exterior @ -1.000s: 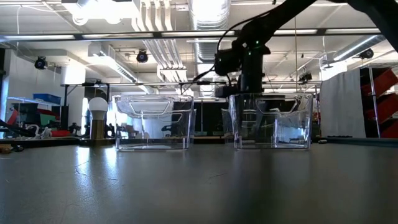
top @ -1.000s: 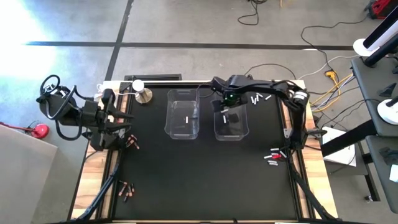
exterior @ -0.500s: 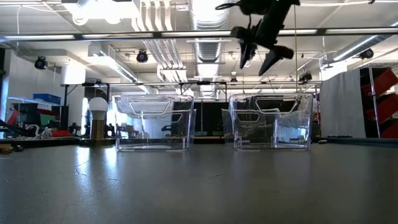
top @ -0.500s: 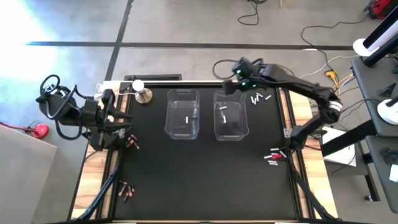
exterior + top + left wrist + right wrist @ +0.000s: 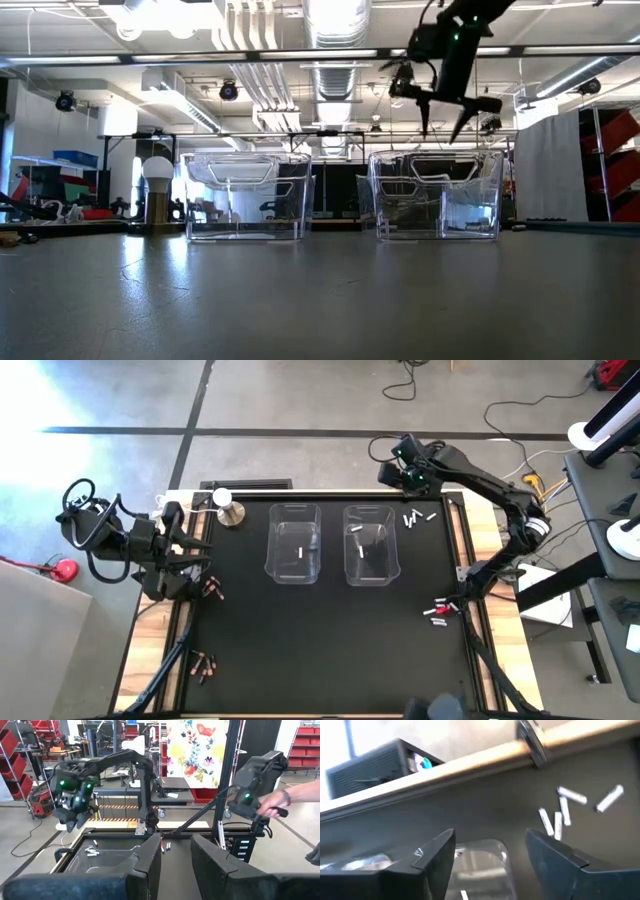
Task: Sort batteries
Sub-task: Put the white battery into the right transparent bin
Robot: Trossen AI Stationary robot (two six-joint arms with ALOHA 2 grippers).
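Hovering above the right bin's (image 5: 371, 546) far edge, our right hand (image 5: 444, 112) points down, fingers spread and empty, left hand (image 5: 190, 572) parked well aside, fingers narrowly parted.

Two clear bins (image 5: 296, 541) (side by side), white-topped stand (image 5: 227, 506)

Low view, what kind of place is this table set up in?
Probably a robotics lab or workshop: exposed ceiling ducts, shelving with red storage bins, and other workbenches behind the clear bins.
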